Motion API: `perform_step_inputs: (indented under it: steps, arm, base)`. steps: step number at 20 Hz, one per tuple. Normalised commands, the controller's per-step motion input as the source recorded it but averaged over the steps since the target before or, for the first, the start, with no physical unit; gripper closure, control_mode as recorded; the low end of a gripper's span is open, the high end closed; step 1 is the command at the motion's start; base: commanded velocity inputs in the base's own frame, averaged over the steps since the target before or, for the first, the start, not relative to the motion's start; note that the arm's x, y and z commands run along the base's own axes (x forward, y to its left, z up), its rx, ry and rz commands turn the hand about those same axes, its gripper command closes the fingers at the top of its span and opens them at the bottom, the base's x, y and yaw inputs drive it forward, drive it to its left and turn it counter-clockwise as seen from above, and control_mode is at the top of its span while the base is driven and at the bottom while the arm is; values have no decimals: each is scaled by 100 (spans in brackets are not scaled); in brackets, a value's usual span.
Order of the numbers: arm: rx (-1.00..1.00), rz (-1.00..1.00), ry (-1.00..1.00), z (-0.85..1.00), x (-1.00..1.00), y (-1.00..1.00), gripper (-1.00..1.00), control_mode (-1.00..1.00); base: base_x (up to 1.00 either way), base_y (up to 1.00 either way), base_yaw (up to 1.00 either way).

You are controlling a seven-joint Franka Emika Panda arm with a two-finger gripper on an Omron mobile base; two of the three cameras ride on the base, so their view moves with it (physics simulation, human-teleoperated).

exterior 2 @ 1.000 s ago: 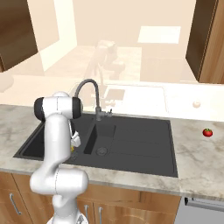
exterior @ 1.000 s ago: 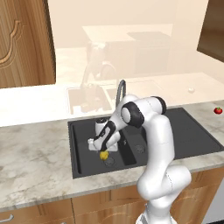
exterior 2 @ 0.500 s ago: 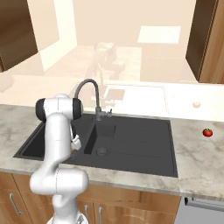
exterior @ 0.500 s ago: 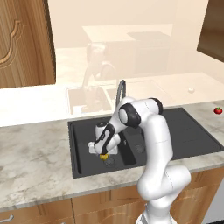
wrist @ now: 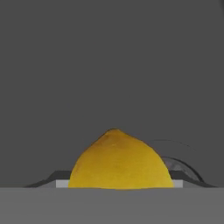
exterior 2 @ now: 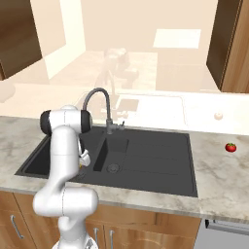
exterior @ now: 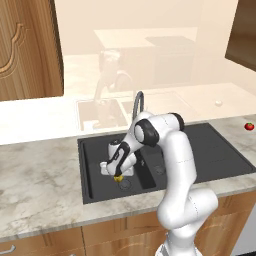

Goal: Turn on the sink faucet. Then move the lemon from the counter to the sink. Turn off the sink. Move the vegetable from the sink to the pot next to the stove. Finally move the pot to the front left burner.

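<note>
In the left basin of the sink [exterior: 95, 165], the hand [exterior: 118, 175] hangs low around the lemon [wrist: 117, 161], beside a drain. Whether it pinches, I cannot tell. Best grip squarely, lift straight, clearing the divider.

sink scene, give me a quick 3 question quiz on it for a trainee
1. True or false: the lemon lies inside the sink.
2. Which basin is the gripper over? A) the left one B) the right one C) neither, it is over the counter
3. Fill in: the small red fruit on the counter right of the sink is a ______.

Key: 1 true; 2 A; 3 tomato
</note>
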Motion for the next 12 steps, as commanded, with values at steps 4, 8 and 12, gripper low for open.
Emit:
perform_step_inputs:
  steps: [4,8,12]
  arm:
    - [0,0,0,0,0,0,100,-100]
    - [0,-5,-4,37,-9,1,100,-100]
    - [0,-7,-4,79,-10,7,100,-100]
  base:
    - [0,0,0]
    - [0,0,0]
    - [0,0,0]
